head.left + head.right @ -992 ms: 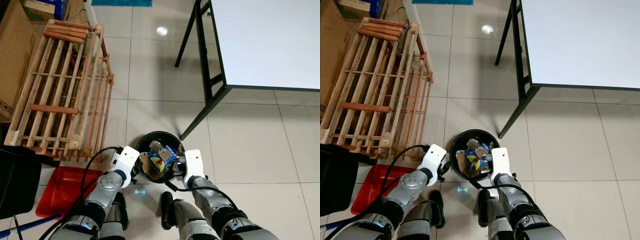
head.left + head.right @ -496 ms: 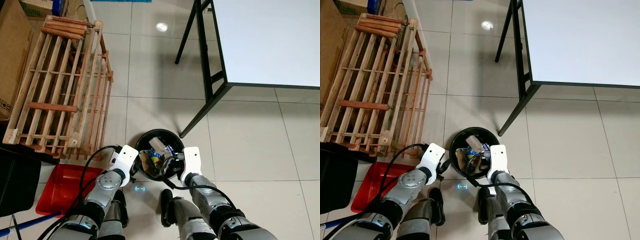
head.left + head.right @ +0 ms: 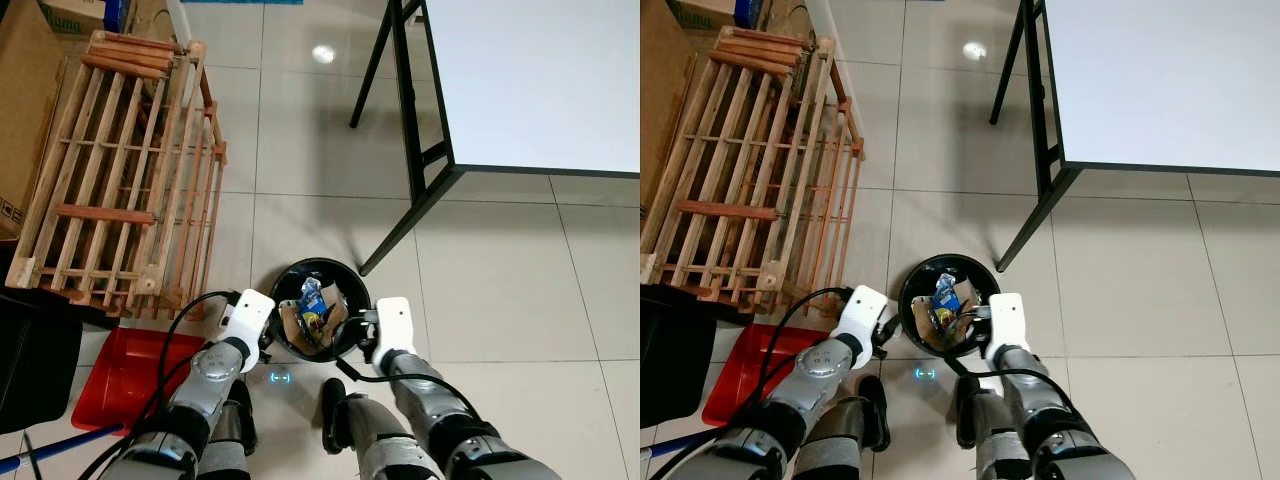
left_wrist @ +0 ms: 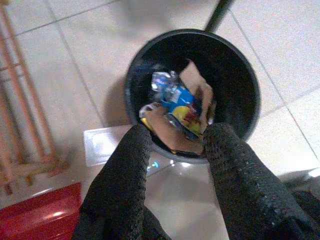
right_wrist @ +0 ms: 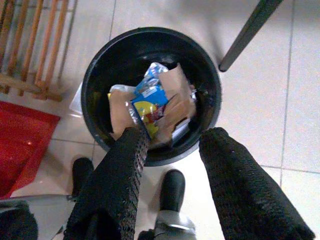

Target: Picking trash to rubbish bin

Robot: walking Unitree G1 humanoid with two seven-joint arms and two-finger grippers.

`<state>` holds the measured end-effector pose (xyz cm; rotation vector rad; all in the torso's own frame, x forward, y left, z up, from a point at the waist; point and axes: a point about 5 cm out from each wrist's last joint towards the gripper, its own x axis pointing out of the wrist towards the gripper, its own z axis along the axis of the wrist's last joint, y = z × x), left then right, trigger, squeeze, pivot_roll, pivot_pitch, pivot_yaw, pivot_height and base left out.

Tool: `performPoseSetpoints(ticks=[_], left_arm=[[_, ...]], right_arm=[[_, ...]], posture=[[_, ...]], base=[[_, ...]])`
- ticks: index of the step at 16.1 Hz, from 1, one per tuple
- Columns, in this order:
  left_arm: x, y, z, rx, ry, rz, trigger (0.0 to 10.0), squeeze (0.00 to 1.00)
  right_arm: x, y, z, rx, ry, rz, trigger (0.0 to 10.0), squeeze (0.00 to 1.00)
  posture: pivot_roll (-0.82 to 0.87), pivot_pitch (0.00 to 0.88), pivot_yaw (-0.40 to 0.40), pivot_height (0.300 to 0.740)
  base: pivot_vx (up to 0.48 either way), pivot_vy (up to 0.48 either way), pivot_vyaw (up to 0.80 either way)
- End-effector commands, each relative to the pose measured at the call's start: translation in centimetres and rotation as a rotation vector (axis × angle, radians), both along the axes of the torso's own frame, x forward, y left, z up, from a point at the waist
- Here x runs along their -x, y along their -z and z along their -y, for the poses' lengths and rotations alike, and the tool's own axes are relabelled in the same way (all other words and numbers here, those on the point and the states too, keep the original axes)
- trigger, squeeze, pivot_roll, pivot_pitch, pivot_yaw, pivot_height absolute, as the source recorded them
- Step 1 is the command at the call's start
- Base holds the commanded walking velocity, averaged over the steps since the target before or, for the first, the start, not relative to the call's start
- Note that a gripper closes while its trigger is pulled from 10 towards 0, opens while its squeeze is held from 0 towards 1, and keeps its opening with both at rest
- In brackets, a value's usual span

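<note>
No brand or label is legible: the blue and yellow wrapper [image 5: 146, 102] carries print too small to read, and the green lettering on the cardboard box [image 3: 72, 12] at the far left corner cannot be made out.

Room: pale tiled floor [image 3: 300, 140] with a ceiling light reflected on it. A white surface [image 3: 530, 80] on black metal legs stands ahead to the right. A wooden slatted rack [image 3: 125, 170] lies to the left, next to a large brown carton [image 3: 25, 110]. A red dustpan [image 3: 125, 375] lies on the floor by the left arm, just beside a black object [image 3: 35, 370].

Task thing: the black rubbish bin [image 3: 355, 345] stands on the floor directly in front of the robot's feet, near the foot of one surface leg. Inside are the wrapper, pieces of brown cardboard [image 5: 177, 90] and some clear plastic.

Left end effector [image 4: 175, 137]: held over the near rim of the bin, fingers spread wide, nothing between them.
Right end effector [image 5: 170, 137]: over the near rim on the other side, fingers wide apart, empty.

Change against 0.5 s ago: the right arm has drawn back a little, its white wrist housing still at the bin's right rim but slightly further right. The trash has shifted; the wrapper now stands higher toward the back of the bin. The left arm holds the same place.
</note>
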<state>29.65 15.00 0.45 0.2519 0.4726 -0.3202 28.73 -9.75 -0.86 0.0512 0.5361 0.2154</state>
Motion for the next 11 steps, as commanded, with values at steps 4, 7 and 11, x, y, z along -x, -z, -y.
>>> performPoseSetpoints(ticks=[4, 7, 11], left_arm=[[1.5, 1.2, -2.2, -0.019, -0.129, -0.011, 10.0, 0.0], [0.9, 0.5, -2.7, -0.023, -0.183, 0.037, 10.0, 0.0], [-0.8, -1.9, -3.1, 0.001, -0.288, 0.189, 10.0, 0.0]], right_arm=[[1.1, 0.8, 3.9, 0.041, 0.108, 0.022, 10.0, 0.0], [0.3, -0.3, 5.8, 0.054, 0.178, 0.093, 10.0, 0.0], [-1.6, -3.0, 7.4, 0.034, 0.278, 0.215, 10.0, 0.0]], posture=[[-0.03, 0.219, -0.099, 0.74], [-0.03, 0.167, -0.093, 0.74], [-0.03, 0.098, -0.091, 0.74]], base=[[0.0, 0.0, 0.0], [0.0, 0.0, 0.0], [0.0, 0.0, 0.0]])
